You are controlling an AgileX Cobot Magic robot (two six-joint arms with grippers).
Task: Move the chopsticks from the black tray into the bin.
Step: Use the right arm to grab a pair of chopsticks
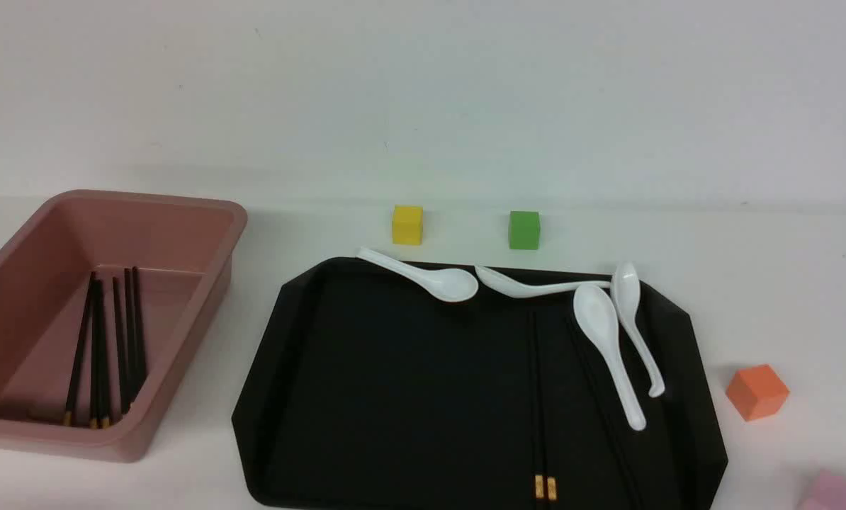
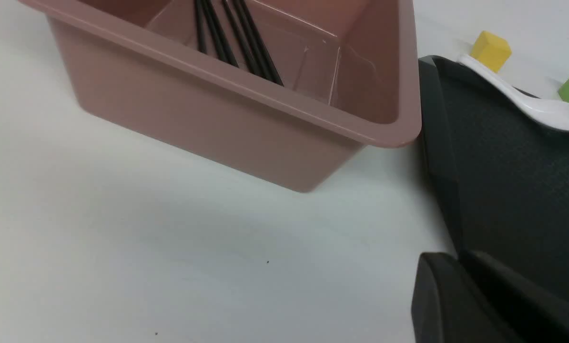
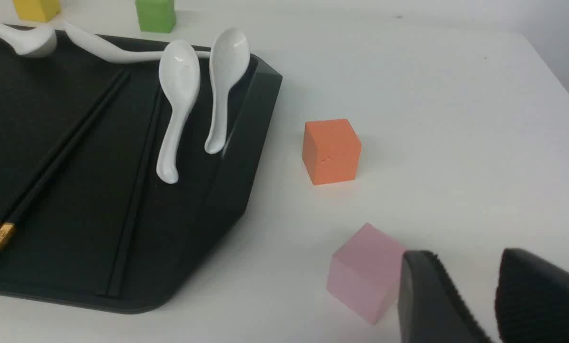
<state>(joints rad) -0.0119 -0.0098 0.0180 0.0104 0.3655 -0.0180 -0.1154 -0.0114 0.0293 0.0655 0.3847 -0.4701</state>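
The right fingers point(image 3: 449, 286), parted and empty, seem nearer the paired chopsticks point(image 1: 538, 397), which run lengthwise away from the robot. The left fingers point(image 2: 449, 267) are together.

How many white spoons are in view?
4: one spoon at the black tray's far edge, left of the others; one along that edge near its right corner; two slanting toward the robot inside the tray's right part. More could be out of frame.

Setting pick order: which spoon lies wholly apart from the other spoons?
The spoon at the tray's far left, nearest the yellow block; the other three cluster right.
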